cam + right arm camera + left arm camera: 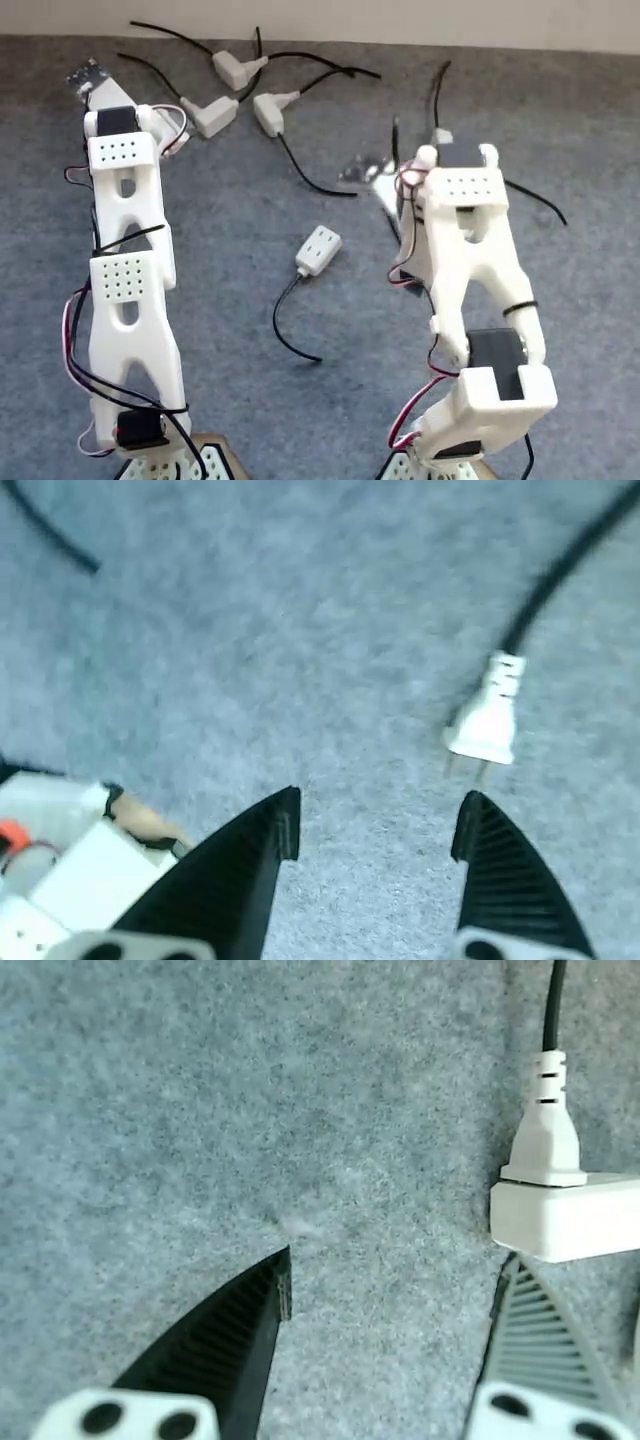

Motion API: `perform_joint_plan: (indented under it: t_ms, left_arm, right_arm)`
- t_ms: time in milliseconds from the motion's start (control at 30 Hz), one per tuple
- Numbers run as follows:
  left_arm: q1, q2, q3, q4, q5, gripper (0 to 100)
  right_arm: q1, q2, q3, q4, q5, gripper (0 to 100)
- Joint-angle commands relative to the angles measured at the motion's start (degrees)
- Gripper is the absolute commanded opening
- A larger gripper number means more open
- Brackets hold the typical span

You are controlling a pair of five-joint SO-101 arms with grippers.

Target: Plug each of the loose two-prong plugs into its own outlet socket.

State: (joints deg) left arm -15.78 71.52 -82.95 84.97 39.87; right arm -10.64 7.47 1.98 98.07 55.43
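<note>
Step, prob.: pickup. R gripper (380, 815) spread, empty; L gripper (395, 1280) spread too, beside a plugged pair (565, 1215). Free socket (318, 250) lies mid-table; loose plug (484, 718) just ahead of R's tips. Next: straddle its body, pinch.

A white rectangular outlet block (565, 1218) runs off frame. The white moulded plug (545, 1135) in it hides its prongs.

The left white plastic arm (125, 300) and the right white plastic arm (470, 240) had perforated panels, oval cut-outs and black servo blocks (497, 352), with thin red, black and white wires (425, 395) looped alongside. The right gripper (380, 810) carried black ribbed fingers (250, 870); the left gripper (395, 1260) had one black, one seemingly pale grey.
</note>
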Motion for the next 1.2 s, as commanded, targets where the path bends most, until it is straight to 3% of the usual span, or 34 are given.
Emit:
perform_joint_plan:
  t_ms: [0, 200, 467, 900, 1167]
  left_arm:
    - [0.2, -0.7, -1.6, -0.8, 0.4, 32]
    - [0.3, -0.7, -1.6, -0.8, 0.4, 32]
    - [0.8, -0.7, -1.6, -0.8, 0.4, 32]
    - [0.8, -0.7, -1.7, -0.8, 0.4, 32]
    - [0.8, -0.7, -1.7, -0.8, 0.4, 32]
  right_arm:
    - [2.4, 1.3, 2.2, -6.5, 2.3, 24.2]
    - [7.1, 7.8, 3.1, -17.0, 2.5, 24.2]
    - [7.3, 10.9, 3.2, -23.7, 2.5, 24.2]
    - [9.4, 18.3, 3.5, -24.7, -0.4, 24.1]
    - [9.3, 17.5, 2.9, -24.3, -3.3, 7.7]
